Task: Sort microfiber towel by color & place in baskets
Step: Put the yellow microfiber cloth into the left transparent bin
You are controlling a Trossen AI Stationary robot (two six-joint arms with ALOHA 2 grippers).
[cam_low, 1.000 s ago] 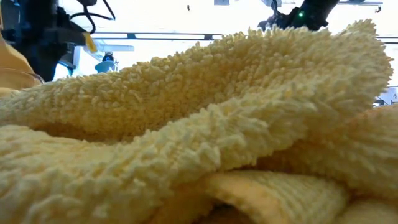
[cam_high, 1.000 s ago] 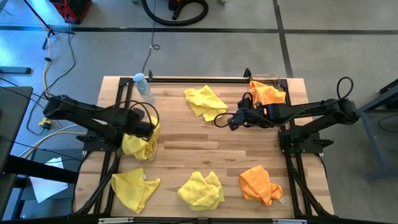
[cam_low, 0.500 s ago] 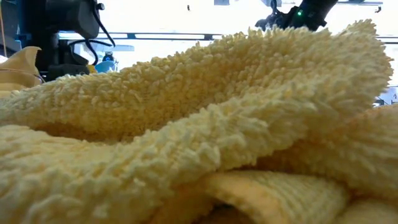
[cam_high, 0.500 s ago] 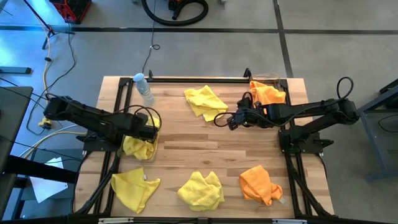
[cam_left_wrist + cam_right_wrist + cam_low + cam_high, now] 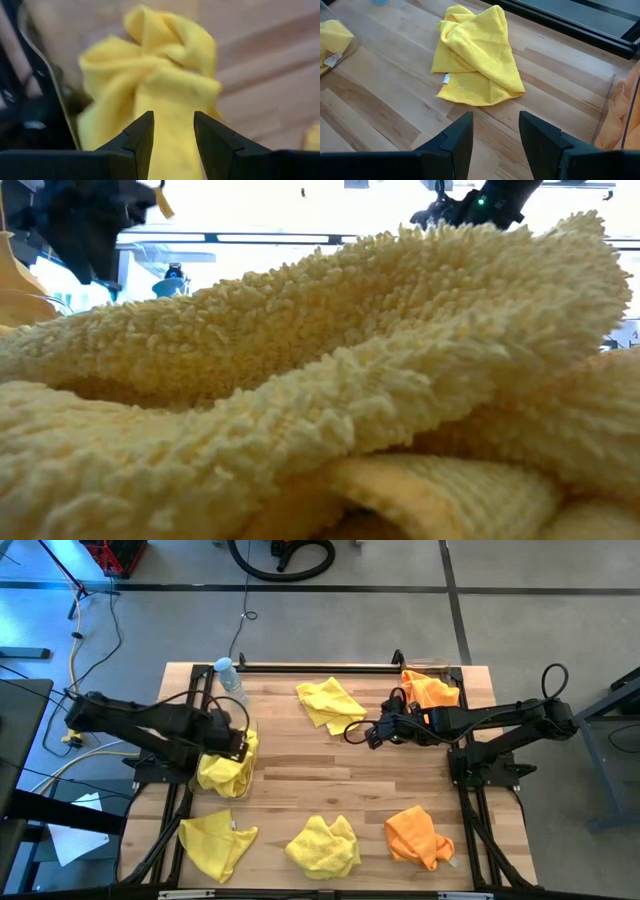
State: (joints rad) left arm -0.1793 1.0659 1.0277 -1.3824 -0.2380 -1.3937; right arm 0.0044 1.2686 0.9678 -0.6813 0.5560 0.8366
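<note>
Two arms over a table strewn with yellow and orange towels

The left gripper (image 5: 240, 743) hangs above the left basket (image 5: 246, 783), its fingers (image 5: 141, 137) spread over the bunched yellow towel (image 5: 222, 772) inside, not pinching it. The right gripper (image 5: 370, 735) hovers with jaws apart just beside a yellow towel (image 5: 476, 56) at the far centre. An orange towel (image 5: 430, 690) fills the right basket (image 5: 610, 107); three more towels lie along the near edge.

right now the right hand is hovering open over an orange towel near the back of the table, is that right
Not quite. The towel in front of the right hand is yellow, not orange; the right wrist view shows this plainly. The rest holds: the hand hovers open, near the back of the table. The orange cloth sits in the basket beside that arm.
</note>
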